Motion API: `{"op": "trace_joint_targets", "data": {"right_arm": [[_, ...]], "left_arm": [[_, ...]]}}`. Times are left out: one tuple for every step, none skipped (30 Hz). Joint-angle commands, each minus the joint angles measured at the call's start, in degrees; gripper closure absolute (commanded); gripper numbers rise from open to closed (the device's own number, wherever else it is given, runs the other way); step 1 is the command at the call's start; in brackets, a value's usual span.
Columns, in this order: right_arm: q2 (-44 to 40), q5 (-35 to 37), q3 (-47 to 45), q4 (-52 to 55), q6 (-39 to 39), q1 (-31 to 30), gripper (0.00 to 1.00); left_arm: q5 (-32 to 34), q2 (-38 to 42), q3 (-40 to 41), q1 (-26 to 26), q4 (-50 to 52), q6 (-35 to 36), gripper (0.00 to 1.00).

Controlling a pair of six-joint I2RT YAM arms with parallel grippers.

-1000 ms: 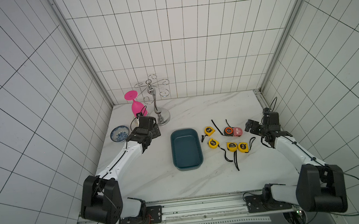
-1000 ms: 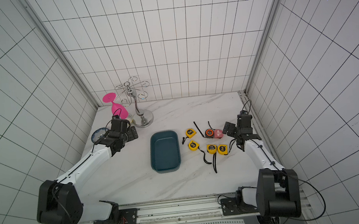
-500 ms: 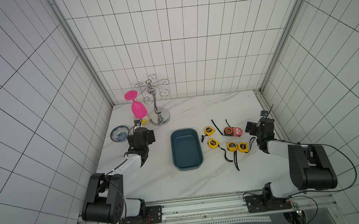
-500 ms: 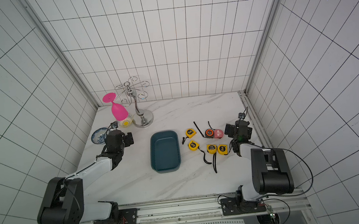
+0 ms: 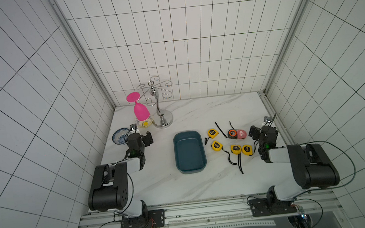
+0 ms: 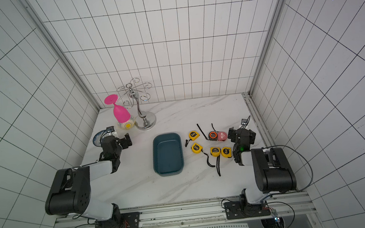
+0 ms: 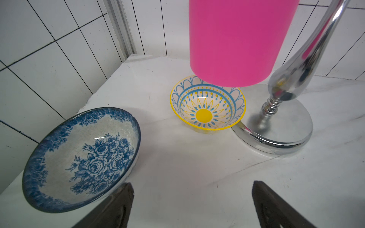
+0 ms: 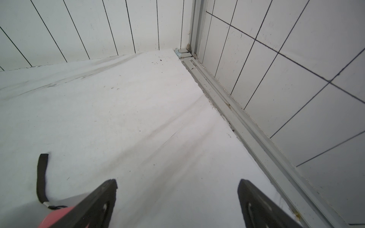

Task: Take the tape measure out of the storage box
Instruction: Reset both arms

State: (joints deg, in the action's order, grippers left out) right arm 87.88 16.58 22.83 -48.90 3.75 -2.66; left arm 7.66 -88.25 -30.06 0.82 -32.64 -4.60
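Note:
The storage box point(image 5: 189, 152) point(image 6: 167, 154) is a dark teal tray at the table's middle, and nothing lies in it. Several tape measures rest on the marble to its right: yellow ones point(image 5: 216, 145) point(image 6: 196, 147), an orange-black one point(image 5: 232, 133) and a pink one point(image 5: 241, 133) point(image 8: 53, 217). My left gripper point(image 5: 139, 136) point(image 7: 192, 184) is open over bare table, far left of the box, beside the blue bowl. My right gripper point(image 5: 262, 130) point(image 8: 177, 181) is open, just right of the pink tape measure, holding nothing.
A pink glass point(image 5: 140, 110) point(image 7: 237, 39) hangs upside down from a chrome rack point(image 5: 162, 121) point(image 7: 276, 126) at the back left. Under it sits a yellow patterned bowl point(image 7: 207, 106), with a blue floral bowl point(image 7: 83, 158) nearby. A metal rail point(image 8: 237, 110) runs along the right wall.
Both arms have folded back toward the front, upper links now standing up near their bases. The grippers have stayed open and the tape measures have not moved.

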Motion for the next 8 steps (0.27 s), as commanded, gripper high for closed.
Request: {"op": "trace_joint_targets", "data": {"right_arm": [[0.3,2.8,-0.4,-2.4,-0.7,-0.3,0.01],[0.4,2.7,-0.3,-2.3,-0.7,-0.3,0.01],[0.5,2.7,-0.2,-2.2,-0.6,-0.4,0.01],[0.5,2.8,-0.2,-2.2,-0.6,-0.4,0.01],[0.5,2.8,-0.2,-2.1,-0.5,-0.4,0.01],[0.5,2.8,-0.2,-2.2,-0.6,-0.3,0.01],[0.4,2.7,-0.3,-2.3,-0.6,-0.4,0.01],[0.3,2.5,-0.4,-2.3,-0.7,-0.4,0.01]], "left_arm": [[-2.8,-0.3,2.4,0.3,-7.2,-0.4,0.03],[-3.0,-0.5,2.9,0.3,-8.4,-0.3,0.02],[-3.1,-0.7,3.2,0.2,-9.2,-0.3,0.02],[-3.1,-0.7,3.3,0.3,-9.4,-0.2,0.03],[-3.3,-0.7,3.6,0.3,-9.6,-0.2,0.02],[-3.3,-0.8,4.1,0.3,-10.8,-0.2,0.02],[-3.3,-1.1,4.3,0.3,-11.7,-0.1,0.02],[-3.3,-1.1,4.3,0.4,-11.7,-0.1,0.02]]}}
